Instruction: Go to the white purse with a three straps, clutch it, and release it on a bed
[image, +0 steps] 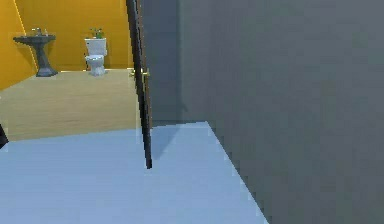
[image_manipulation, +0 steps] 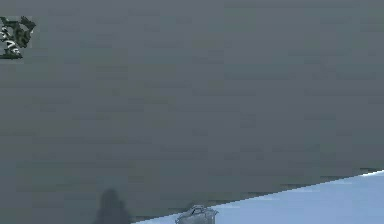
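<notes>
- Step in hand, as I judge it: the search. The robot stands on a pale blue floor (image: 90, 185) facing the edge of a dark door (image: 141, 80) that stands ajar, with a grey wall (image: 290, 90) to the forward view's right.
- Past the door lies a room with orange walls, a sink (image: 38, 48) and a toilet (image: 96, 55). It looks like a bathroom, so an unlikely place for a bed.
- Where the purse is cannot be told for sure. The one candidate is a small pale lump (image_manipulation: 197, 214) on the floor at the wall's foot, at the arm side view's bottom edge.
- The lump is cut off by that edge and too small to show straps or colour.
- Next move, I think: turn or back the base so the lump comes into full view, then settle whether it is the purse.
- A dark mottled thing (image_manipulation: 14, 36) in the arm side view's top left corner is cropped and hard to name.
- The gripper's state: I cannot tell.
</notes>
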